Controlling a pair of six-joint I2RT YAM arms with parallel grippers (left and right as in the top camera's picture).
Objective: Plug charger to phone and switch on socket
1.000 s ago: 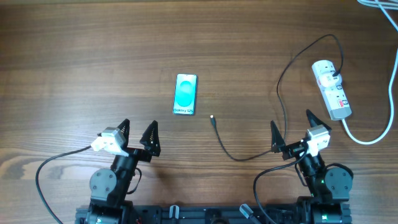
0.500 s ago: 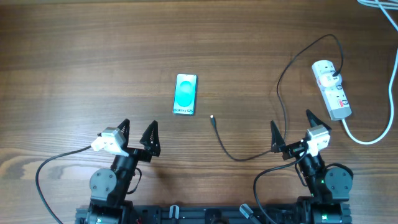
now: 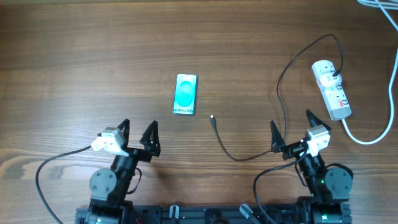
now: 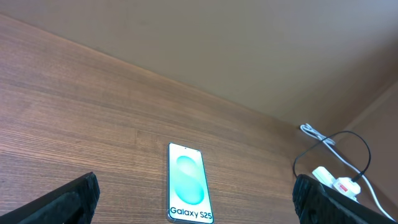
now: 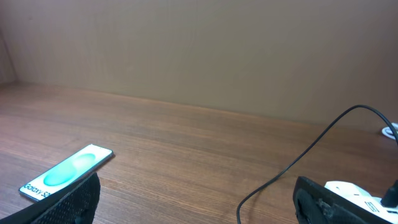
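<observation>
The wooden table (image 3: 93,50) is seen from above. The left gripper (image 3: 138,124) is held spread open and empty, nearer the robot than the phone (image 3: 185,94). The right gripper (image 3: 290,119), likewise spread and empty, is well right of the phone. The socket (image 3: 331,90) is laid far right of the phone. The charger (image 3: 214,122) is run from there, its tip (image 3: 212,117) left just right of the phone, apart.

We see a brown wooden surface (image 3: 93,50) carrying the phone (image 3: 185,94), flat and screen up. Just right of the phone lies the charger (image 3: 214,122), its tip unplugged. Far right of the phone sit the socket (image 3: 331,90) and its white cord (image 3: 367,140).
</observation>
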